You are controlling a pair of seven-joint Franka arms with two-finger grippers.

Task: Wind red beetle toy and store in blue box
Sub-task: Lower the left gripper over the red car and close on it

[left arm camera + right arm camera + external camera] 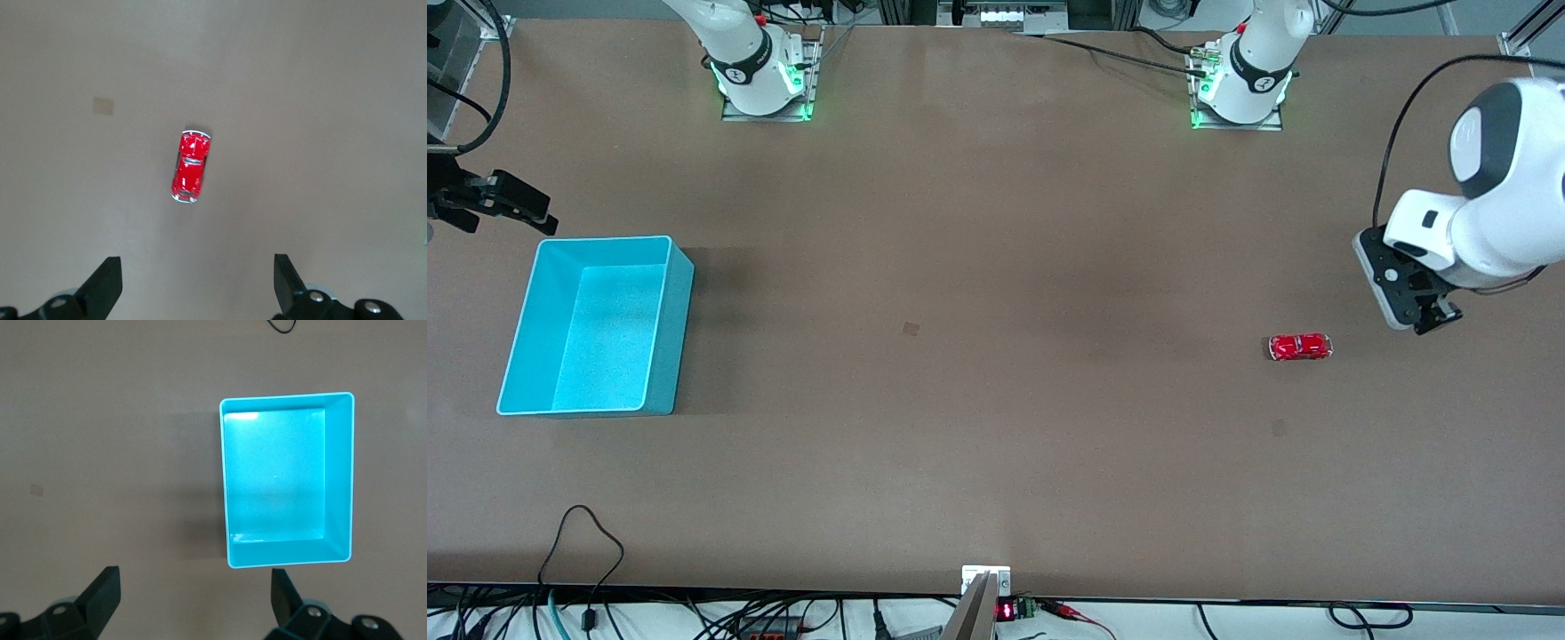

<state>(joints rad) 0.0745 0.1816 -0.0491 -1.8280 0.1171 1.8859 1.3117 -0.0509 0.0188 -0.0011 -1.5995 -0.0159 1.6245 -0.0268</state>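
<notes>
Even, soft light falls from above on the matte brown table (pixel 996 373), with a paler sheen across its middle. The blue box (pixel 596 324) casts a soft shadow toward the table's middle, and glare whitens one edge of its floor in the right wrist view. The toy (pixel 1300 347) shows small glints. Green lights glow at both arm bases. The left wrist view is slightly soft.

No words, labels or brand names can be read anywhere. A small red display (pixel 1006 611) glows at the table's (pixel 996 444) edge nearest the front camera, but its digits are too small to read.
</notes>
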